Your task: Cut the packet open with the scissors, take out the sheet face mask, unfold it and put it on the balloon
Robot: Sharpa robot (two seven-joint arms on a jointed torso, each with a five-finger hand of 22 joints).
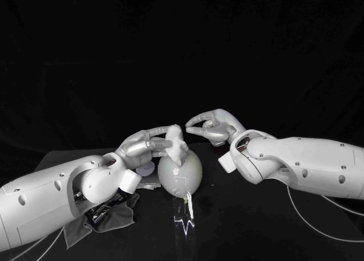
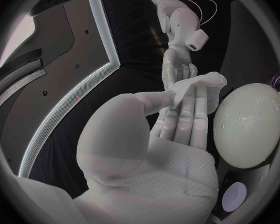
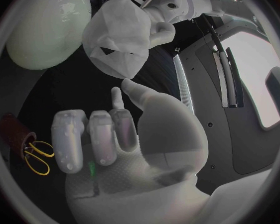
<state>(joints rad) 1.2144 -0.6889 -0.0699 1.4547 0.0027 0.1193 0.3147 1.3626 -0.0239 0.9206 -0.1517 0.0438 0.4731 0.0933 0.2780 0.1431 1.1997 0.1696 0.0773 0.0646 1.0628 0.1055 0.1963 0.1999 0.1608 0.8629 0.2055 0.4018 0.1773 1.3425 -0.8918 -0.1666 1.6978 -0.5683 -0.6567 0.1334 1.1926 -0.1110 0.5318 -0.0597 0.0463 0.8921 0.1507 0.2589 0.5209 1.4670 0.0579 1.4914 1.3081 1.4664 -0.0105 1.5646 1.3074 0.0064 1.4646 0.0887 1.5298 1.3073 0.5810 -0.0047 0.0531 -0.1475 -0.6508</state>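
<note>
The left hand (image 1: 145, 145) holds the crumpled sheet mask (image 1: 176, 144) over the balloon (image 1: 180, 175), with the right hand (image 1: 209, 126) curled just beside it.

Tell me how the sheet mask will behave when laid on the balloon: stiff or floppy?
Probably floppy: the sheet mask hangs crumpled and folded in the left hand. It looks thin and light, so it may cling to itself rather than spread. The balloon is smooth and rounded, so the mask could slide off.

A glossy black table (image 1: 245, 234) stands before a plain black backdrop (image 1: 182, 54), dimly lit.
</note>
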